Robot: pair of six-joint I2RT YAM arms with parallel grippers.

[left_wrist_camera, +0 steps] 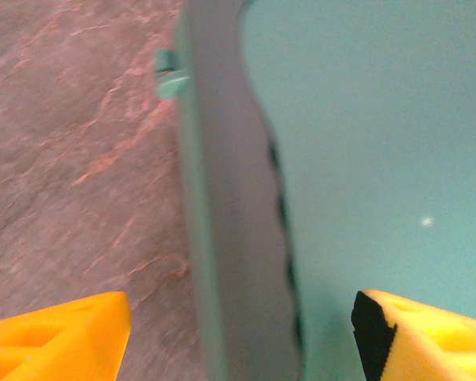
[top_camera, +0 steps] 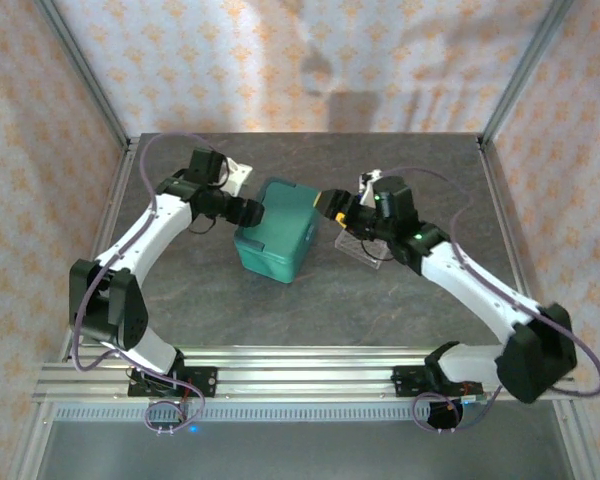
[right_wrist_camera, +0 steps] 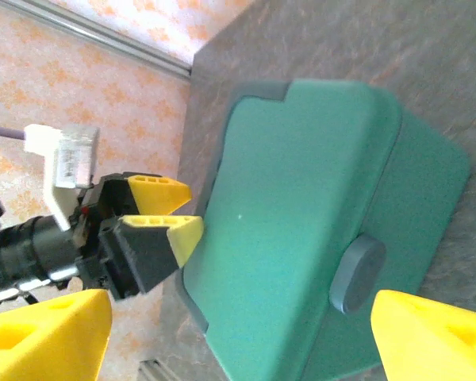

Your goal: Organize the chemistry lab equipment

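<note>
Top view: closed teal hinged case at frame centre on the counter. Left claw open, fingers astride the case's grey rim at its left edge; contact not discernible. Right claw spread wide, empty, just right of the case and facing its grey latch. Clear perforated rack sits right of centre, partly under the right arm; contents not resolvable.

- I can make out the small clear perforated rack lying on the worktop, a little right of its middle and well away from every edge.
- It sits skewed to the edges; its far part is hidden from me, contents unclear.
</note>
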